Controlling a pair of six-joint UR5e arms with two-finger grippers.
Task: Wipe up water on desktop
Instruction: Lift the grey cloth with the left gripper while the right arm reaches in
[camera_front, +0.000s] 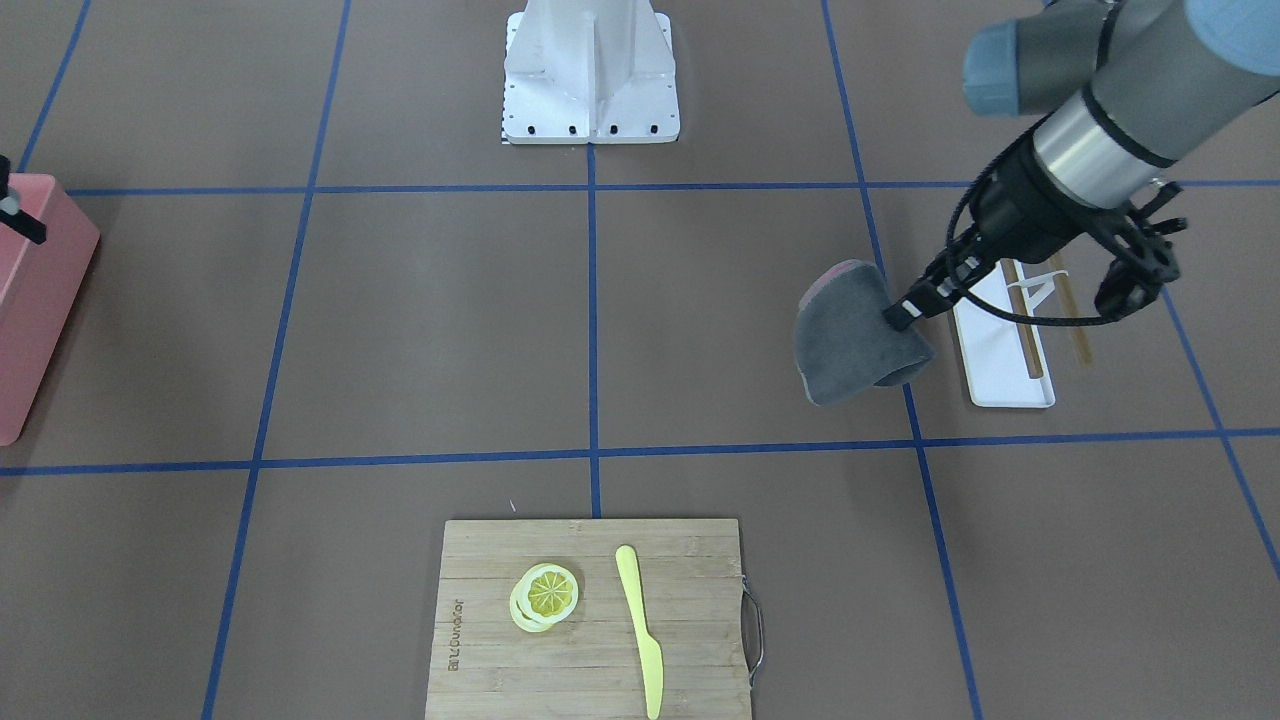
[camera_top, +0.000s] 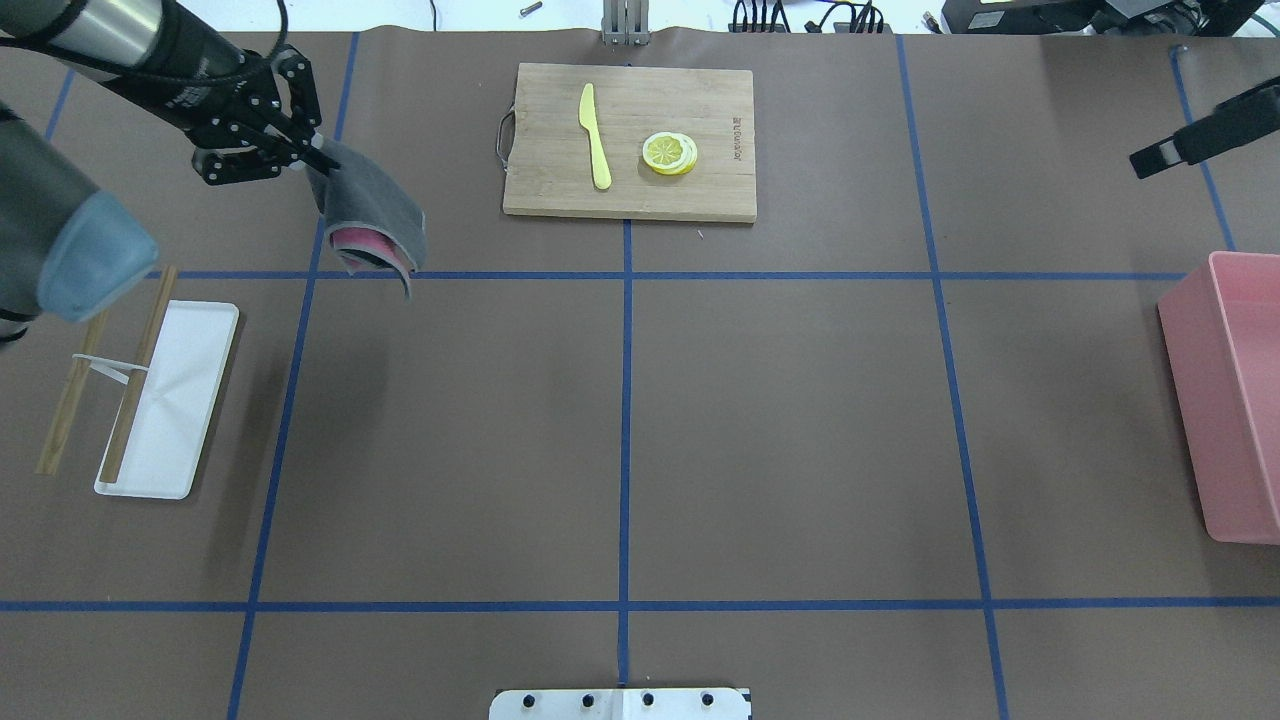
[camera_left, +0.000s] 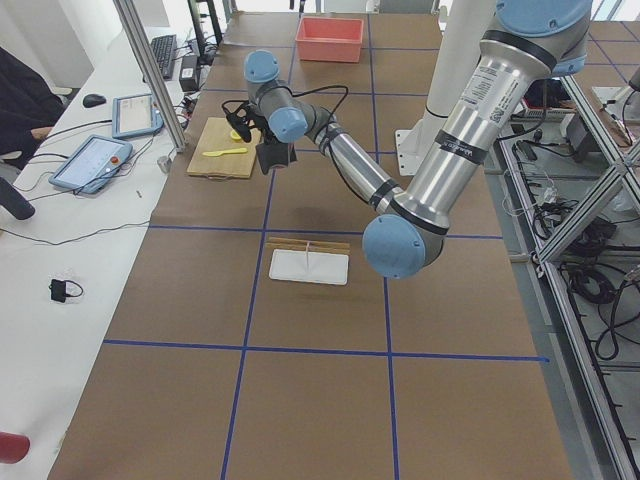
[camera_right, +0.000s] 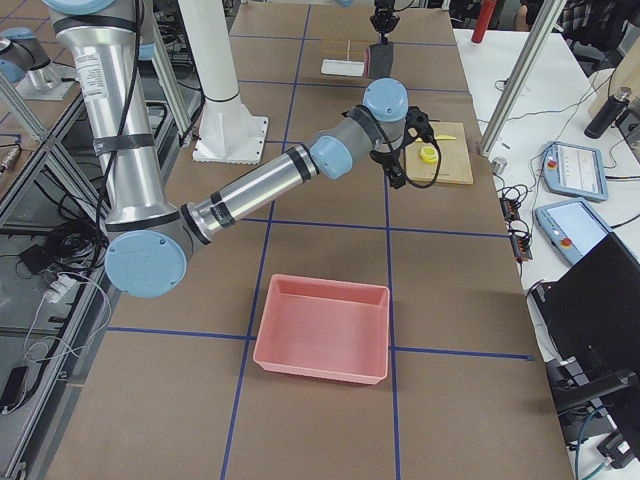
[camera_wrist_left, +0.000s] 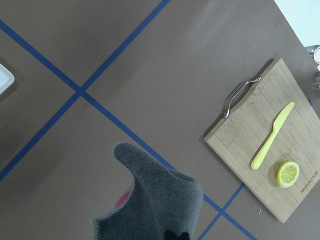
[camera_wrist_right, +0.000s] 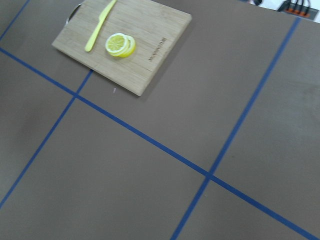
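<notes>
The desktop (camera_top: 780, 420) is a matte brown surface with a blue tape grid; I see no water on it. My left gripper (camera_top: 310, 152) is shut on a grey cloth (camera_top: 378, 212) with a pink inner side. The cloth hangs from it above the desktop, between the white tray and the cutting board. The cloth also shows in the front view (camera_front: 850, 345) and in the left wrist view (camera_wrist_left: 155, 200). My right gripper (camera_top: 1150, 158) hovers at the far right above the desktop, seen edge-on; it is open.
A bamboo cutting board (camera_top: 700, 180) with a yellow knife (camera_top: 595, 135) and lemon slices (camera_top: 669, 152) lies at the far middle. A white tray (camera_top: 185, 400) with chopsticks (camera_top: 130, 380) lies on the left. A pink bin (camera_top: 1235, 400) stands on the right.
</notes>
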